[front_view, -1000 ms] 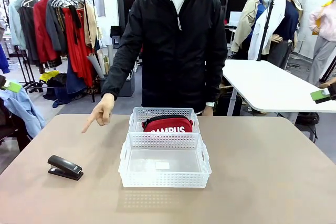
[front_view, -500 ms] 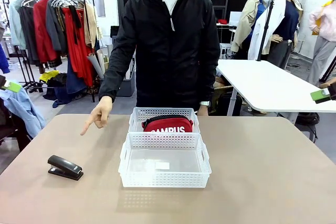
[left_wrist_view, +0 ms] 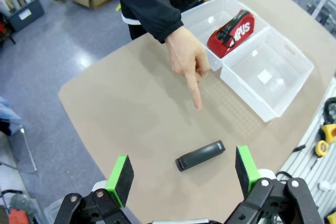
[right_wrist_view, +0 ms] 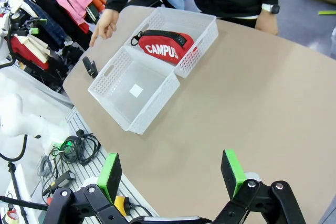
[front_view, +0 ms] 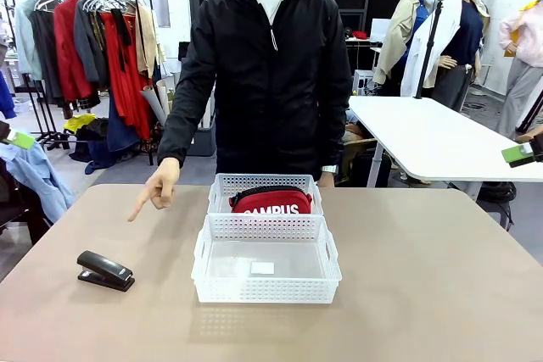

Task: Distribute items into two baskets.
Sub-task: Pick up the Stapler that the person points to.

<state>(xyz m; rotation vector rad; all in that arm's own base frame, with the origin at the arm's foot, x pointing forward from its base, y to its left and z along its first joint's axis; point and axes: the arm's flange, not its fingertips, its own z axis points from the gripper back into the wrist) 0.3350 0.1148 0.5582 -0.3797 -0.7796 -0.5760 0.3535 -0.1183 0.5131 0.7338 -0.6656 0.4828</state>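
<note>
Left fingers (left_wrist_view: 120, 178) spread wide, holding nothing, hanging well above the bench (front_view: 441, 294). Right fingers (right_wrist_view: 231, 172) likewise wide apart and bare, high over the bench's near edge.

Black stapler (left_wrist_view: 200, 155) lay flat on the bench, ahead of and between the 2 left fingers, a little nearer the right-hand pad. Person's hand (left_wrist_view: 189, 59) pointed down at it from beyond the fingers, fingertip near the stapler but apart from it.

Red CAMPUS pouch (right_wrist_view: 163, 44) already sat in the farther basket (right_wrist_view: 206, 31), far ahead of the right fingers. Nearer basket (right_wrist_view: 149, 109) held only a small white label. The 2 baskets touched end to end.

Judged step: left arm picks the stapler for the nearer basket.

Notes for doing it well:
1. The stapler's long axis ran nearly along the line between the 2 pads, so roll the wrist about a quarter turn and close across the narrow body.
2. Centre over the stapler's middle before descending, so it stays level when lifted.
3. Wait for the pointing hand to clear the path.
4. Release low inside the basket, because the stapler is hard and dense.
</note>
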